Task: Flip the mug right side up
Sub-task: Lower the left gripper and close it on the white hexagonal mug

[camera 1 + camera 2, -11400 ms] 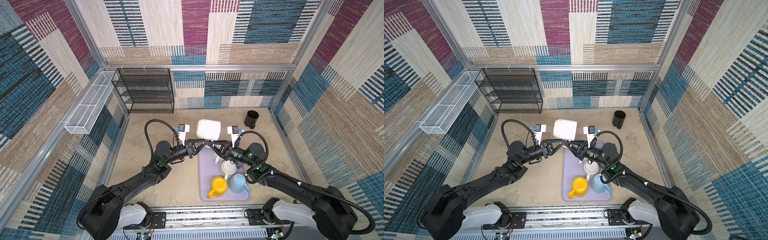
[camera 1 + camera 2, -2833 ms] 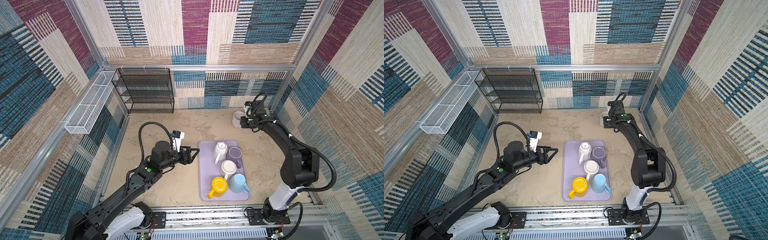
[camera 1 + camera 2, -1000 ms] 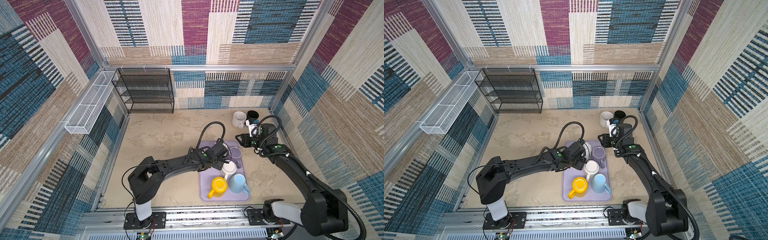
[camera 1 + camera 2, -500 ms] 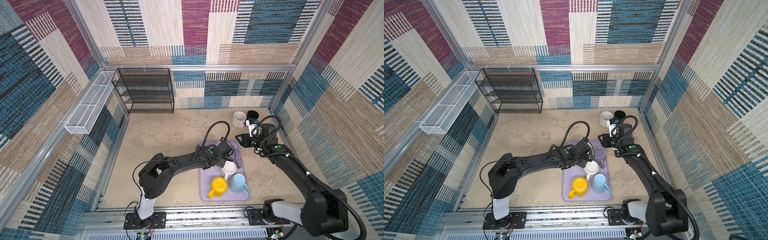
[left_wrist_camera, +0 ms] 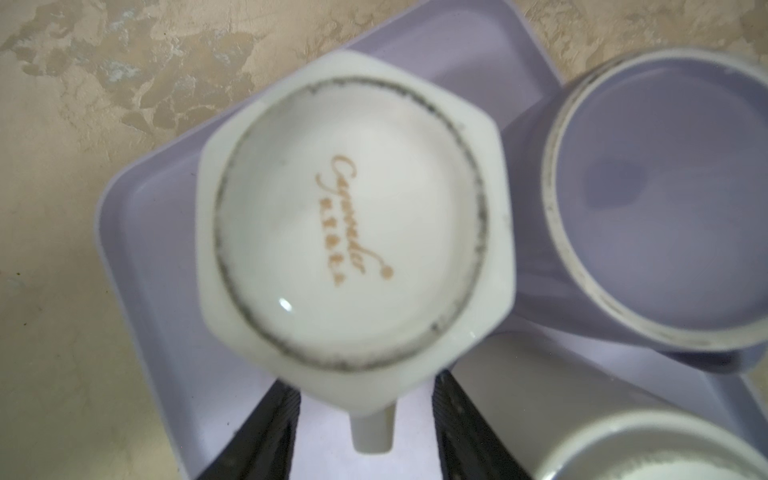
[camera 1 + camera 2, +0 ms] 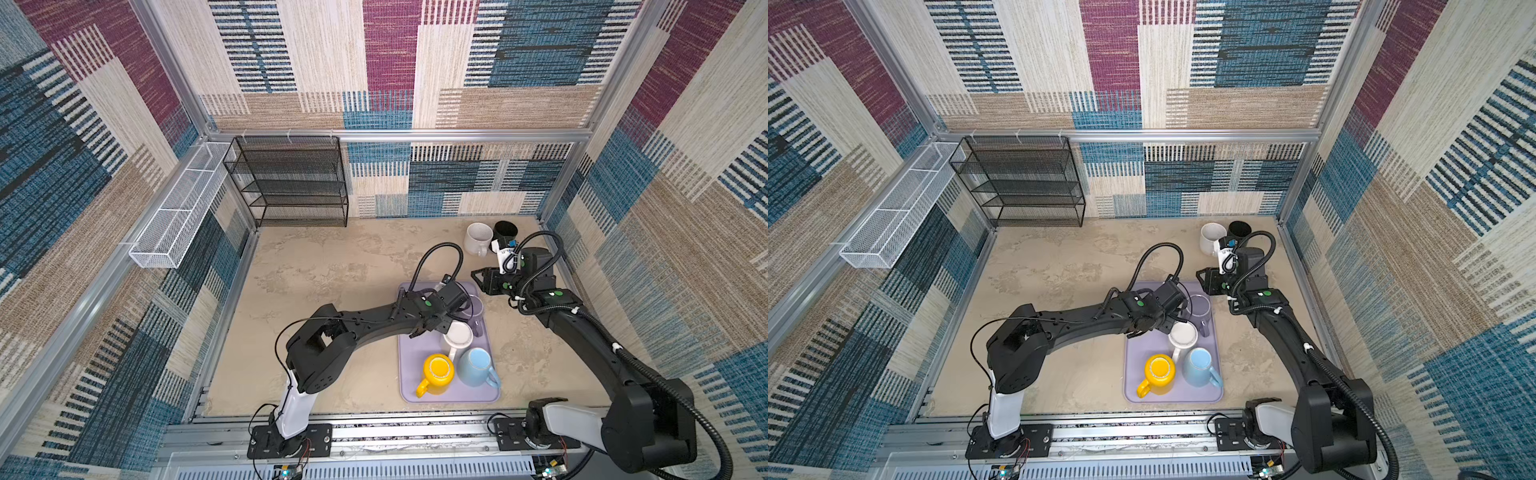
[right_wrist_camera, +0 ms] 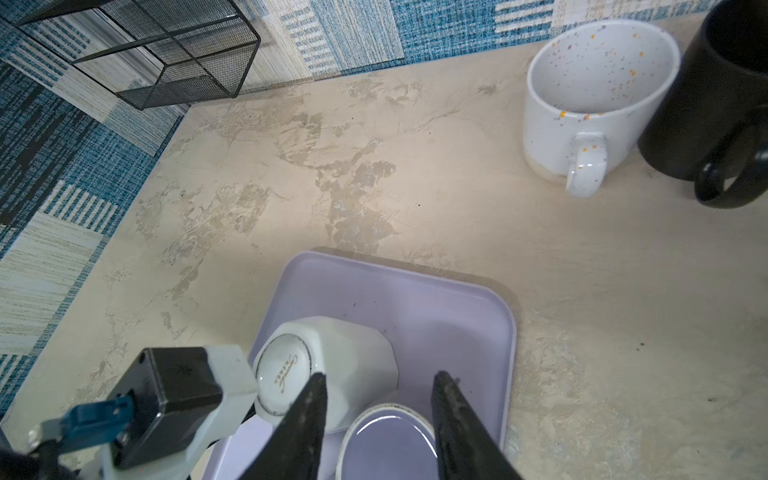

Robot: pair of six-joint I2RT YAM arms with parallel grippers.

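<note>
Patchwork carpet walls in blue, plum and tan enclose a beige mottled tabletop (image 6: 324, 270). Over it, the left gripper (image 5: 365, 384) slants down at a white faceted mug (image 5: 353, 224). Its two black fingers (image 5: 266, 432) stand partly apart on either side of the mug's handle, with a sliver of space on each side, so nothing is gripped. The mug sits upside down, its stamped base facing up, at the far end of a lavender tray (image 6: 409, 399). Just beside it on the tray, a purple mug (image 5: 665, 208) also stands base up.

The right gripper (image 7: 380, 376) hangs in the air near the tray's far right corner, its fingers apart and empty.

Toward the tray's near end are a cream mug (image 6: 458, 336) with its base up, a yellow mug (image 6: 436, 370) and a light blue mug (image 6: 476, 368). A speckled white mug (image 7: 594, 104) and a black mug (image 7: 723, 104) stand upright together by the back right corner. A black wire rack (image 6: 291, 183) stands against the back wall, and a white wire basket (image 6: 178, 216) hangs on the left wall.
</note>
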